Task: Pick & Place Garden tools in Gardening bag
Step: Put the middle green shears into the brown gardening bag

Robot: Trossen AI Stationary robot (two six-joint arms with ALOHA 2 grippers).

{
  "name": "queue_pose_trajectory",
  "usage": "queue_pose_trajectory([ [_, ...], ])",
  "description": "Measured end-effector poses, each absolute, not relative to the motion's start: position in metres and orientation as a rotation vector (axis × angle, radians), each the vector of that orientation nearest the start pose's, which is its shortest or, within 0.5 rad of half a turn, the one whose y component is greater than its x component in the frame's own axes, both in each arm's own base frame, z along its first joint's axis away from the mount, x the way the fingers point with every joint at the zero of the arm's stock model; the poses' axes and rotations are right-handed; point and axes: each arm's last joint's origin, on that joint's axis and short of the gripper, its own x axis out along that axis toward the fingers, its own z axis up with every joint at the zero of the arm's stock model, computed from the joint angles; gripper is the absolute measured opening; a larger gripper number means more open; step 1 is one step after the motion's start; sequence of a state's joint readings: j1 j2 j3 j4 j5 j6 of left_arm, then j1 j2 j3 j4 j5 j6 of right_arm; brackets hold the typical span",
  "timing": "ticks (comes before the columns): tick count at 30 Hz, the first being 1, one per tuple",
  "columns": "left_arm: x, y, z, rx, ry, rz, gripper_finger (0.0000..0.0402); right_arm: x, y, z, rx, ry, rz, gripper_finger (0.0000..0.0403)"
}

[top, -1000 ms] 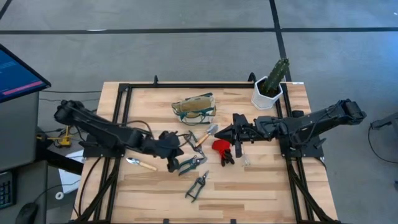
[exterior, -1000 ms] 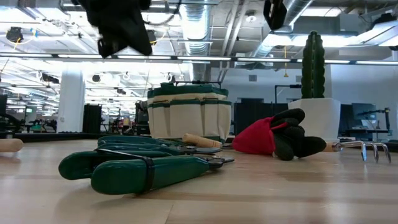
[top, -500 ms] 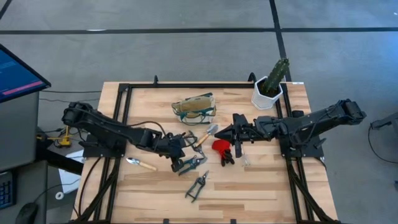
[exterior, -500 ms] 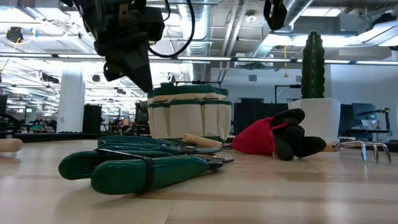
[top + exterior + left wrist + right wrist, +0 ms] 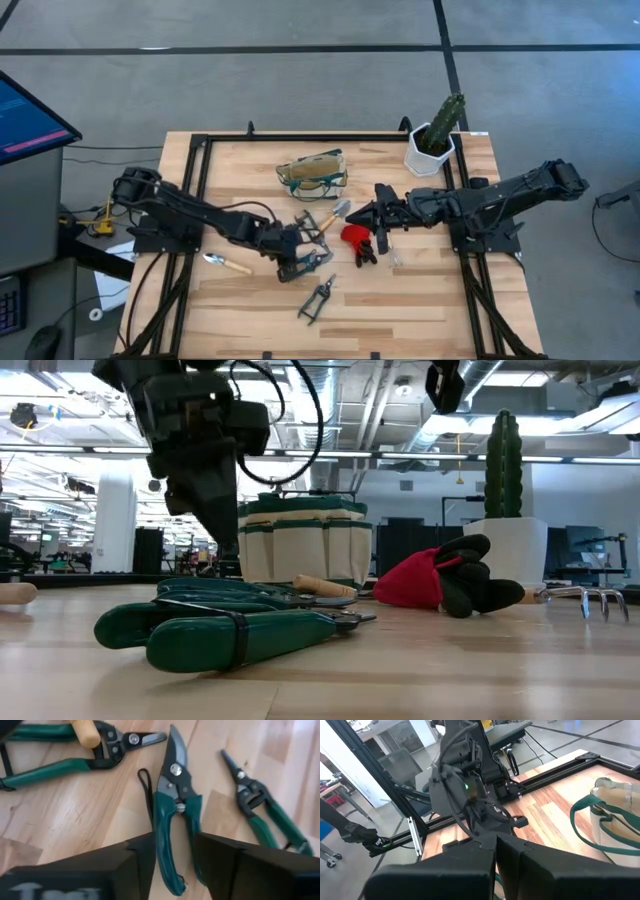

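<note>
As the left gripper (image 5: 172,852) has dropped over the green-handled pruning shears (image 5: 175,827) at mid-table, jaws newly spread astride them, a grasp looks imminent; the gardening bag (image 5: 313,172) waits beyond.

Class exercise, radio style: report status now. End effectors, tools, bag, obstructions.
Left end effector open, straddling green-handled pruning shears flat on table. Right end effector shut, empty, hovering near red gardening glove. Gardening bag unobstructed.
</note>
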State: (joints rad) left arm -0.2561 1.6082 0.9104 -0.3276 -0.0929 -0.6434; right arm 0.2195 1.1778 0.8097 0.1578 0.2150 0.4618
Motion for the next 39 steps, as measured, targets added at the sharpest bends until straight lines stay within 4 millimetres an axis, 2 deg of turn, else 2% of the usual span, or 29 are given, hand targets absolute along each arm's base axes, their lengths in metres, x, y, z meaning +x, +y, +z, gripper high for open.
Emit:
queue_pose_trajectory([
  [8, 0.303, -0.076, 0.153, -0.408, 1.056, 0.214, 0.0167, 0.258, 0.051, 0.295, 0.414, 0.207, -0.044, 0.0],
  [23, 0.309, -0.078, 0.136, -0.411, 1.083, 0.202, 0.0169, 0.257, 0.051, 0.293, 0.41, 0.225, -0.048, 0.0],
  [34, 0.303, -0.078, 0.119, -0.415, 1.113, 0.246, 0.0159, 0.257, 0.051, 0.293, 0.41, 0.226, -0.047, 0.0],
  [39, 0.304, -0.078, 0.121, -0.41, 1.081, 0.257, 0.0159, 0.257, 0.051, 0.293, 0.41, 0.226, -0.048, 0.0],
])
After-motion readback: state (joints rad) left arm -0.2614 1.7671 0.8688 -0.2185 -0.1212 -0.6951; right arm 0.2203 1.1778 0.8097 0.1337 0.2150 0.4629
